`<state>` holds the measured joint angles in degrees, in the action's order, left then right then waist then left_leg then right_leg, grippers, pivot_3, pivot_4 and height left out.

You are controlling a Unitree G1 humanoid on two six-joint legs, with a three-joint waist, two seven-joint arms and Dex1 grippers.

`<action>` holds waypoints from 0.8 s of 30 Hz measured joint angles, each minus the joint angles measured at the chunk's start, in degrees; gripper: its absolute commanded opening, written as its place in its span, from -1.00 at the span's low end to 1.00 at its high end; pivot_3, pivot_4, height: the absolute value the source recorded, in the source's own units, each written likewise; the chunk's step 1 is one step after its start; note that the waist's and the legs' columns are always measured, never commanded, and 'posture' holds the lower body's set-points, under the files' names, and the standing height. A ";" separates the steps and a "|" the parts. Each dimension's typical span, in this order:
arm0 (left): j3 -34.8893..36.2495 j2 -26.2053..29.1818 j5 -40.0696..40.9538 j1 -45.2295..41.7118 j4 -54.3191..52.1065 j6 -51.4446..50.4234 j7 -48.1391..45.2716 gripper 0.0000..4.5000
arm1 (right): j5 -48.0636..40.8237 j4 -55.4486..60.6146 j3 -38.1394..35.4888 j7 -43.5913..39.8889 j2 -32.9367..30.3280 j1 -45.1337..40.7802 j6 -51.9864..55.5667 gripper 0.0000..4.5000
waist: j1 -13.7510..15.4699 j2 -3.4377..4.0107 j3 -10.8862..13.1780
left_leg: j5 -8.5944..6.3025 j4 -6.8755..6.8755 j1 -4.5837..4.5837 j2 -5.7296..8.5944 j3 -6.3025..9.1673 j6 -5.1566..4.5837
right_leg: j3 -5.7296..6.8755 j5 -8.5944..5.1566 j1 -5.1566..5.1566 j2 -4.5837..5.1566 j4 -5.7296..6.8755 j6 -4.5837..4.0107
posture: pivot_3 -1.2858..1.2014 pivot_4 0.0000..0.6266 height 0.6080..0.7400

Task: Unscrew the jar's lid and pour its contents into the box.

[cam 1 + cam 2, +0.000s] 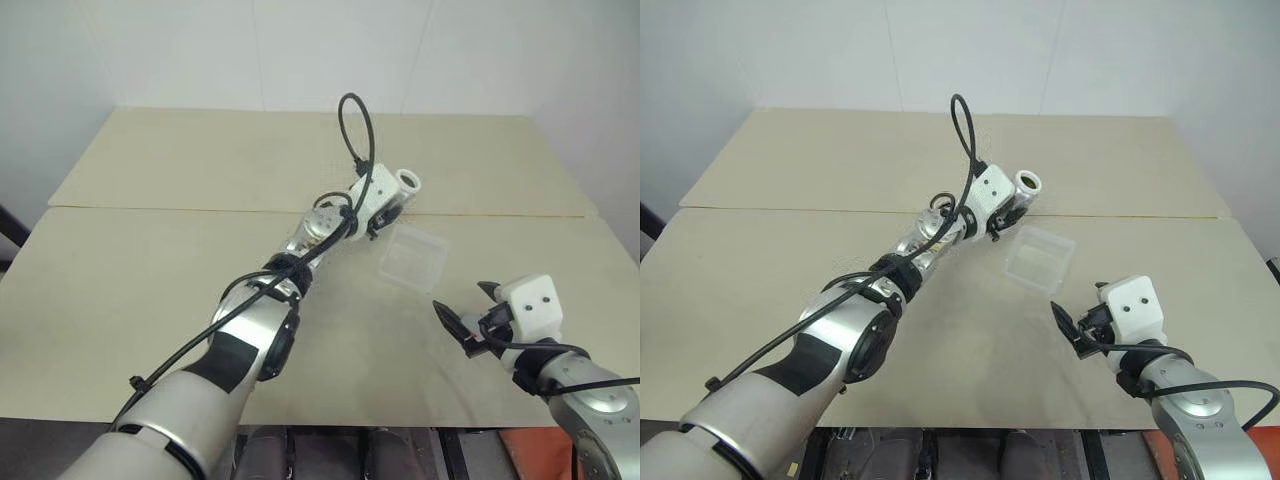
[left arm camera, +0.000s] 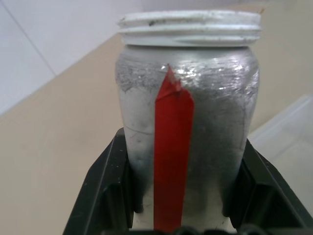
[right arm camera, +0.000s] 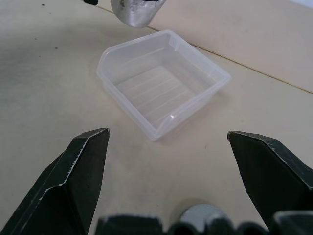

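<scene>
My left gripper is shut on the jar, its black fingers pressing both sides. The jar is silvery with a red strip and has no cap; it is about upright in the air with its open mouth turned upward, just beyond the box's far corner. The box is clear, shallow and looks empty. The contents are hidden. My right gripper stands open over the table in front of the box. A grey round cap, the lid, lies on the table under it.
The beige table is made of two boards with a seam running across behind the box. A white wall stands behind the far edge. The near edge runs just in front of my right arm.
</scene>
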<state>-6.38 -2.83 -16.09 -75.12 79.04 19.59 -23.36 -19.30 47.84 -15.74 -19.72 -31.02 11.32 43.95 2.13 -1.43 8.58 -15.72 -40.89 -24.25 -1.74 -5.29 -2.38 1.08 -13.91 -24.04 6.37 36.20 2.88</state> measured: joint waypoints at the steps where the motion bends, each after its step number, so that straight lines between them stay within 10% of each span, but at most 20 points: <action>1: -3.29 0.96 -3.38 -0.09 -0.01 1.80 2.44 -0.12 | 0.00 0.00 0.04 0.03 0.04 0.00 0.00 0.99 | -0.01 0.00 0.00 | 0.00 0.00 0.00 0.00 0.00 0.00 | 0.00 0.00 0.00 0.00 0.00 0.00 | 0.03 -0.52 1.00; 13: -48.44 4.06 -49.29 -12.68 0.72 6.04 46.14 -0.12 | 0.70 0.60 1.41 1.20 0.79 1.78 0.00 0.99 | 0.40 -0.03 0.02 | -0.12 0.00 -0.13 0.04 -0.04 -0.19 | 0.00 0.01 -0.04 0.03 -0.09 0.06 | 0.03 -0.52 1.00; 24: -58.33 1.57 -58.59 -13.11 2.28 0.10 50.65 -0.12 | 1.16 2.41 0.96 1.38 1.40 5.99 0.00 0.99 | 0.12 -0.03 0.02 | -0.15 -0.01 -0.09 0.00 0.02 -0.25 | -0.11 0.00 -0.15 0.03 -0.11 0.06 | 0.03 -0.52 1.00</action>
<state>-64.71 -1.26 -74.68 -88.23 81.32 19.70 27.29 -18.15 50.25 -14.79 -18.35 -29.62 17.31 43.95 2.25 -1.46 8.60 -15.87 -40.89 -24.35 -1.74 -5.27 -2.63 0.97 -13.91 -24.19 6.40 36.09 2.94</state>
